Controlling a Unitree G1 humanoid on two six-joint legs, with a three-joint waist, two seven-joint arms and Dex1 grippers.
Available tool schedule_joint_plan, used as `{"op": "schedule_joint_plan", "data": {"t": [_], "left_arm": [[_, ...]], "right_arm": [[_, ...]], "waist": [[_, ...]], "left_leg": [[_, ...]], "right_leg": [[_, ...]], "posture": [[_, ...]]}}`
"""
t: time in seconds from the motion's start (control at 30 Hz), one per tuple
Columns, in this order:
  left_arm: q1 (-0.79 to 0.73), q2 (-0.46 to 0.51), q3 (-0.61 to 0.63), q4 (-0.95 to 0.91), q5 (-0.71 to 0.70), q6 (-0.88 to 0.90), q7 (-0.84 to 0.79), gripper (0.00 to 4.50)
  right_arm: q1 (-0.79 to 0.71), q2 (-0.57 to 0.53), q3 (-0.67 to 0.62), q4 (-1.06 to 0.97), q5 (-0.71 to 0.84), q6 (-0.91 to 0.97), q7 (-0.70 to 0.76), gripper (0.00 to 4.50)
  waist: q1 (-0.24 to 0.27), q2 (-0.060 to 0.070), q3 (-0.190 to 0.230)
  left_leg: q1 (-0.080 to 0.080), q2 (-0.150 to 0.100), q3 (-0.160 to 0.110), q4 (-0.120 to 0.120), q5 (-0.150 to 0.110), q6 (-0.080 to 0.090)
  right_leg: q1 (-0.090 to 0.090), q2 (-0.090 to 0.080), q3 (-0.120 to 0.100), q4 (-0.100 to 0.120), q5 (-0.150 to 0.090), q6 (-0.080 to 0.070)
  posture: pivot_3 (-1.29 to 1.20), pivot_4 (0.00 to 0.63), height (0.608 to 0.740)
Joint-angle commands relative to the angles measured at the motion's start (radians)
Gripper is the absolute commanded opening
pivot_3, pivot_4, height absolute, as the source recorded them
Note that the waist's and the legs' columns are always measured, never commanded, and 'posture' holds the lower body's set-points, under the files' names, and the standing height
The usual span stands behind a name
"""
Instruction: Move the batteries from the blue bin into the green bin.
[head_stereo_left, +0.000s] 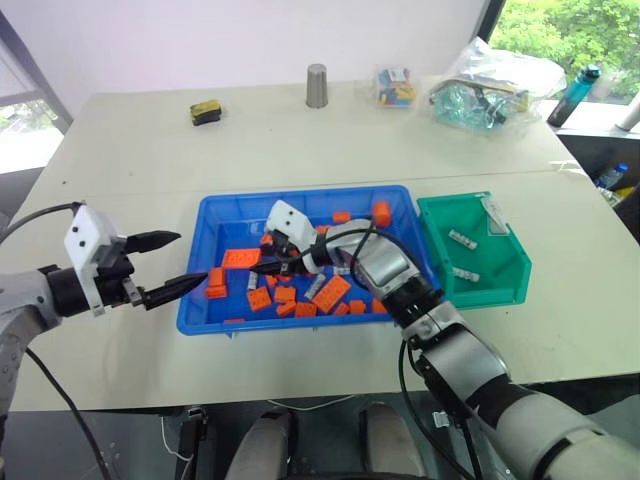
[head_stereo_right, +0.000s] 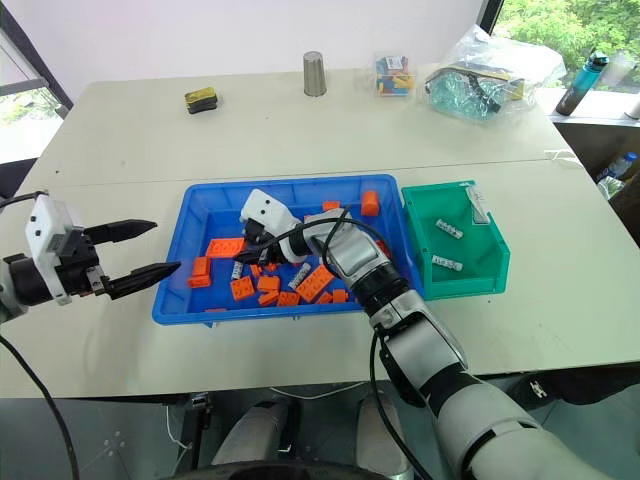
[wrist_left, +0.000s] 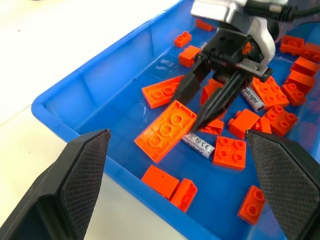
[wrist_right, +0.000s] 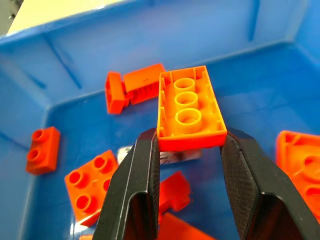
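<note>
Right gripper (wrist_left: 186, 114) down in the blue bin (head_stereo_left: 300, 192), holding a long orange brick (wrist_left: 165, 130) above a battery. It's clamped on the brick. In the right wrist view the brick sits square in the gap, held between the fingertips. Best to set the brick aside, centre on the battery, grip across its width and lift straight up. Left gripper (head_stereo_left: 190, 257) wide open, empty, beside the bin. Two batteries (head_stereo_left: 461, 238) already in the green bin (head_stereo_left: 490, 290).
</note>
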Motion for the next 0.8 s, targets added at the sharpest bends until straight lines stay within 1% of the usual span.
{"op": "schedule_joint_plan", "data": {"t": [0.03, 0.13, 0.23, 0.3, 0.33, 0.43, 0.57, 0.6, 0.67, 0.8], "left_arm": [[-0.016, -0.004, 0.004, -0.006, 0.005, -0.021, 0.007, 4.5], [-0.026, -0.007, -0.003, -0.004, 0.007, -0.02, 0.009, 4.5], [-0.038, -0.01, -0.009, -0.002, 0.008, -0.019, 0.01, 4.5], [-0.043, -0.013, -0.013, -0.001, 0.01, -0.02, 0.01, 4.5], [-0.046, -0.014, -0.014, -0.001, 0.01, -0.02, 0.01, 4.5], [-0.05, -0.014, -0.017, -0.001, 0.011, -0.021, 0.009, 4.5], [-0.046, -0.016, -0.016, -0.008, 0.011, -0.022, 0.008, 4.5], [-0.04, -0.015, -0.013, -0.013, 0.01, -0.022, 0.007, 4.5], [-0.027, -0.014, -0.006, -0.019, 0.006, -0.022, 0.0, 4.5], [0.007, -0.008, 0.004, -0.026, 0.007, -0.029, -0.021, 4.5]], "right_arm": [[-0.059, 0.021, -0.055, 0.034, 0.009, -0.037, -0.04, 1.17], [-0.119, 0.036, -0.089, 0.152, -0.015, -0.092, -0.119, 1.17], [-0.158, 0.049, -0.108, 0.236, -0.016, -0.115, -0.123, 1.17], [-0.172, 0.059, -0.114, 0.276, -0.025, -0.127, -0.142, 2.18], [-0.173, 0.062, -0.11, 0.286, -0.034, -0.141, -0.146, 2.55], [-0.169, 0.062, -0.107, 0.273, -0.042, -0.152, -0.126, 3.9], [-0.159, 0.045, -0.106, 0.196, -0.042, -0.129, -0.09, 3.9], [-0.148, 0.038, -0.104, 0.131, -0.035, -0.089, -0.079, 3.9], [-0.124, 0.024, -0.095, 0.002, -0.019, 0.009, -0.056, 3.9], [-0.062, 0.004, -0.041, -0.233, 0.003, 0.308, -0.033, 3.9]], "waist": [[-0.001, 0.0, 0.0], [-0.002, 0.0, 0.0], [-0.003, 0.0, 0.0], [-0.006, 0.0, 0.0], [-0.007, 0.0, 0.0], [-0.011, 0.0, 0.0], [-0.023, 0.0, 0.0], [-0.025, 0.0, 0.0], [-0.027, 0.0, 0.0], [-0.027, 0.0, 0.0]], "left_leg": [[0.0, 0.0, 0.0, 0.0, 0.0, 0.0], [0.0, 0.0, 0.0, 0.0, 0.0, 0.0], [0.0, 0.0, 0.0, 0.0, 0.0, 0.0], [0.0, 0.0, 0.0, 0.0, 0.0, 0.0], [0.0, 0.0, 0.0, 0.0, 0.0, 0.0], [0.0, 0.0, 0.0, 0.0, 0.0, 0.0], [0.0, 0.0, -0.001, -0.001, 0.0, 0.0], [0.0, 0.0, -0.001, -0.001, 0.0, 0.0], [0.0, 0.0, -0.001, -0.001, 0.0, 0.0], [0.0, 0.0, -0.001, -0.002, 0.0, 0.0]], "right_leg": [[0.0, 0.0, 0.0, 0.0, 0.0, 0.0], [0.0, 0.0, 0.0, 0.0, 0.0, 0.0], [0.0, 0.0, 0.0, 0.0, 0.0, 0.0], [0.0, 0.0, 0.0, 0.0, 0.0, 0.0], [0.0, 0.0, 0.0, 0.0, 0.0, 0.0], [-0.001, 0.0, 0.0, 0.001, 0.0, 0.0], [-0.001, 0.0, 0.0, 0.001, 0.0, 0.0], [-0.001, 0.0, 0.0, 0.001, 0.0, 0.0], [-0.001, 0.0, 0.0, 0.001, 0.0, 0.0], [-0.002, 0.0, 0.0, 0.002, 0.0, 0.0]], "posture": [[0.0, 0.15, 0.727], [0.0, 0.15, 0.727], [0.0, 0.15, 0.727], [0.0, 0.15, 0.727], [0.0, 0.15, 0.727], [0.0, 0.15, 0.727], [0.0, 0.15, 0.727], [0.0, 0.15, 0.727], [0.0, 0.15, 0.727], [0.0, 0.15, 0.727]]}}
